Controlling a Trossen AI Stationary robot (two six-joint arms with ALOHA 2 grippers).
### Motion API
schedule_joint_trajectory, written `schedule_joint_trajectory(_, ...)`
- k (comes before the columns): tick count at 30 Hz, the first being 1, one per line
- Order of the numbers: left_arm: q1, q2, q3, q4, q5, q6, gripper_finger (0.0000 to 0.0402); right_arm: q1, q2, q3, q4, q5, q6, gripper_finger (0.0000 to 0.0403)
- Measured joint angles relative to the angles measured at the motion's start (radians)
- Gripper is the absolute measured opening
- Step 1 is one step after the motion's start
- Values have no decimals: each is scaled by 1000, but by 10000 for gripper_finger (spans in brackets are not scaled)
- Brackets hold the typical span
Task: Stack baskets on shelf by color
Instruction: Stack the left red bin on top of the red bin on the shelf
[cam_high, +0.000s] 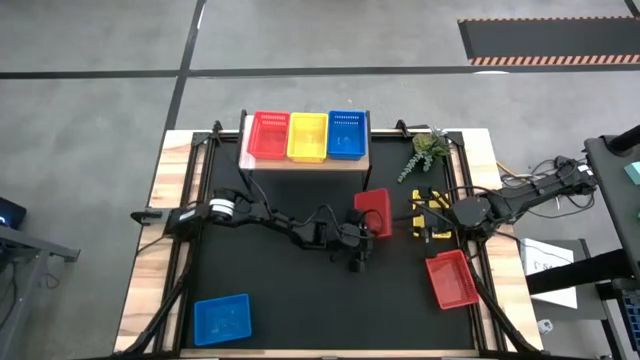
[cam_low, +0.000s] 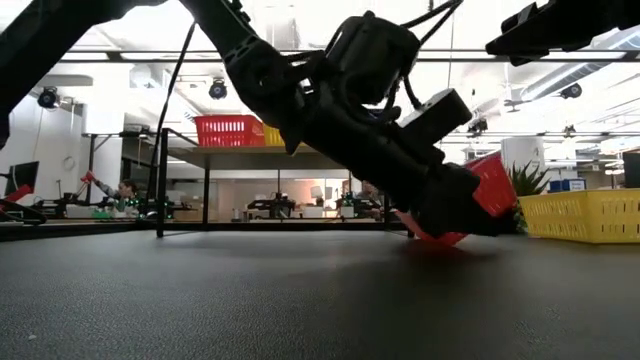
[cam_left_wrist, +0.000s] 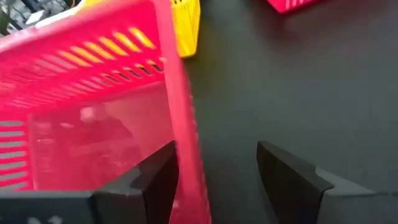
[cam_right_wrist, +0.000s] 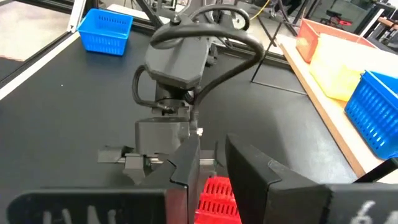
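A red basket (cam_high: 373, 212) sits tilted near the table's middle. Its lower edge (cam_low: 440, 238) is on the table and its other end (cam_low: 495, 178) is raised. My left gripper (cam_high: 370, 234) is open astride one of its side walls (cam_left_wrist: 186, 143). On the shelf (cam_high: 300, 165) at the far edge stand a red basket (cam_high: 268, 135), a yellow basket (cam_high: 307, 136) and a blue basket (cam_high: 346, 134) in a row. My right gripper (cam_high: 432, 222) hangs above a yellow basket (cam_high: 428, 212), fingers a little apart with nothing between them. My left gripper has one finger (cam_left_wrist: 155, 183) inside the red basket and the other (cam_left_wrist: 286, 180) outside, with the side wall's rim (cam_left_wrist: 189, 174) between them. The wall stands right beside the inner finger and clear of the outer one. I cannot tell whether it touches the inner finger.
Another red basket (cam_high: 452, 278) lies at the right near corner and a blue basket (cam_high: 221, 318) at the left near corner. A small green plant (cam_high: 428, 152) stands right of the shelf. The black table (cam_high: 300, 300) is bare between the two near baskets.
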Motion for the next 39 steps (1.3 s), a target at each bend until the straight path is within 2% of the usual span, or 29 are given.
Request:
schedule_joint_trajectory(10, 0, -1, 3, 0, 0, -1, 189, 0, 0, 0, 0, 0, -6, 74)
schedule_joint_trajectory(15, 0, -1, 2, -1, 0, -1, 153, 0, 0, 0, -1, 0, -8, 68)
schedule_joint_trajectory(30, -9, -2, 2, -2, 10, 2, 9, 0, 0, 0, -25, 0, -8, 72)
schedule_joint_trajectory(39, -44, -35, 1, -27, 19, 57, 4, 0, 0, 0, -28, 0, -8, 64)
